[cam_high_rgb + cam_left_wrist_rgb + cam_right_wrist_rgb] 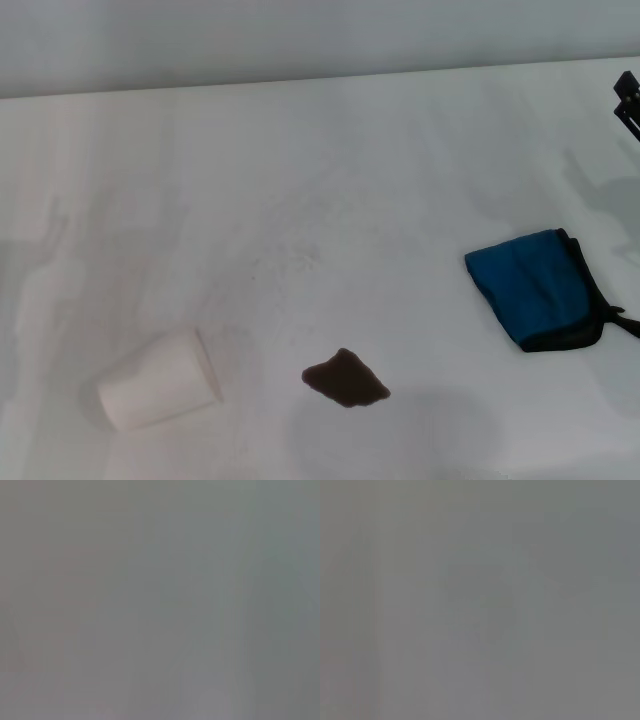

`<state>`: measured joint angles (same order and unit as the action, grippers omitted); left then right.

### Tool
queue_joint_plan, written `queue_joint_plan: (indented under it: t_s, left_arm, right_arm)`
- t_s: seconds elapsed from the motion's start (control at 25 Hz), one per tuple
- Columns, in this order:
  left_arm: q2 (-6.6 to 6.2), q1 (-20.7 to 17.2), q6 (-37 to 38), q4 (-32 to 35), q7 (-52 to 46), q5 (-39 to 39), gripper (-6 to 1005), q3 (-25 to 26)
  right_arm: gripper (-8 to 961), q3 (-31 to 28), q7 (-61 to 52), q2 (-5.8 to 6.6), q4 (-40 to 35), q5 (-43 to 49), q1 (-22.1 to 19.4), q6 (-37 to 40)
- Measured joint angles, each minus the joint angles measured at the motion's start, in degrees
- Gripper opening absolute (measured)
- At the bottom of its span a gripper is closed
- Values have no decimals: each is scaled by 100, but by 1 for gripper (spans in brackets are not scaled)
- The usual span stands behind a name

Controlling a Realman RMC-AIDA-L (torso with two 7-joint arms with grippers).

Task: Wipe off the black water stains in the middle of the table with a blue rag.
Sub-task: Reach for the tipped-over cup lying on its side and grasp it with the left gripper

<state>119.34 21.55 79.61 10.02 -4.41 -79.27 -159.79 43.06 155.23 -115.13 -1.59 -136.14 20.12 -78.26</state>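
Note:
The black water stains (346,380) form one small dark diamond-shaped patch near the front middle of the white table (330,180). The blue rag (535,288) lies folded and rumpled on the right, its black edging showing along its near and right sides. It rests well apart from the patch. A black part of my right gripper (627,98) pokes in at the far right edge, above and behind the rag, touching nothing. My left gripper is out of view. Both wrist views show only flat grey.
A white paper cup (160,381) lies on its side at the front left, to the left of the dark patch. The table's far edge (320,80) runs along the back.

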Motion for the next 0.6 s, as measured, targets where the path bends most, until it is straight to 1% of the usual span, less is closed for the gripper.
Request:
queue_joint_plan:
  t_s: [0.12, 0.28, 0.32, 0.36, 0.44, 0.56, 0.6]
  left_arm:
    - [-8, -43, 107, 11, -94, 19, 863, -6]
    - [-65, -10, 66, -147, -567, 480, 854, -64]
    - [-83, 54, 28, -334, -936, 761, 855, -78]
    - [-93, 161, 11, -668, -1461, 1086, 856, -82]
    - [-93, 272, 14, -988, -1987, 1392, 857, -83]
    - [-94, 595, 72, -1792, -3133, 2059, 858, -105]
    - [-95, 680, 102, -1986, -3371, 2203, 856, -118]
  right_arm:
    - [870, 1, -8, 0, 0, 0, 1, 51]
    - [870, 0, -21, 0, 0, 0, -9, 76]
    - [870, 1, -25, 0, 0, 0, -11, 76]
    - [870, 1, -25, 0, 0, 0, -12, 76]
    - [870, 1, -25, 0, 1, 0, -13, 76]
    - [870, 0, -25, 0, 0, 0, -17, 75]
    - [870, 0, -25, 0, 1, 0, -19, 74]
